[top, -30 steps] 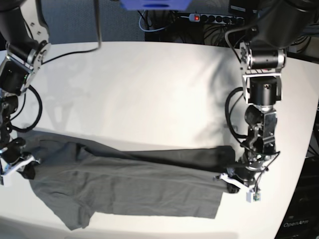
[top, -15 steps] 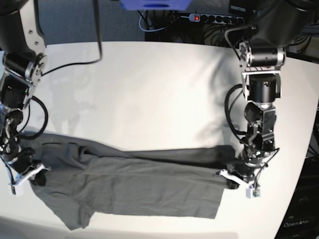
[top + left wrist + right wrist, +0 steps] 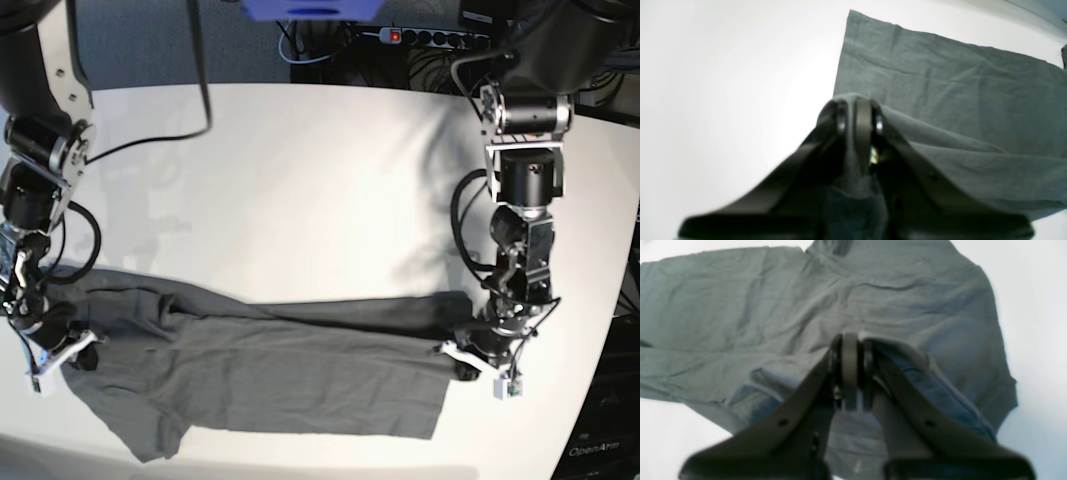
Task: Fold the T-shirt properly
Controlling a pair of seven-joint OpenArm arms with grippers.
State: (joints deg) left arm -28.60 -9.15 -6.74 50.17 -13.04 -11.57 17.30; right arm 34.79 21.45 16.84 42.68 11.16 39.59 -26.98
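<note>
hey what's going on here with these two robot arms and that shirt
A two-armed robot is partway through folding a dark grey T-shirt on a white table. The shirt lies as a long band across the near side of the table. The left gripper is shut on the cloth at one end, and the right gripper is shut on the cloth at the sleeve end. Both wrist views show fabric pinched between closed fingers, lifted slightly above the rest of the shirt.

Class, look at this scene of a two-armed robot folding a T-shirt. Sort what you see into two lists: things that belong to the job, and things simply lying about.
Belongs to the job:
- plain dark grey thin-fabric T-shirt
- left pincer, shut on the shirt
- right pincer, shut on the shirt

Just lying about:
- white round table
- black power strip with a red switch
- tangled black cables
</note>
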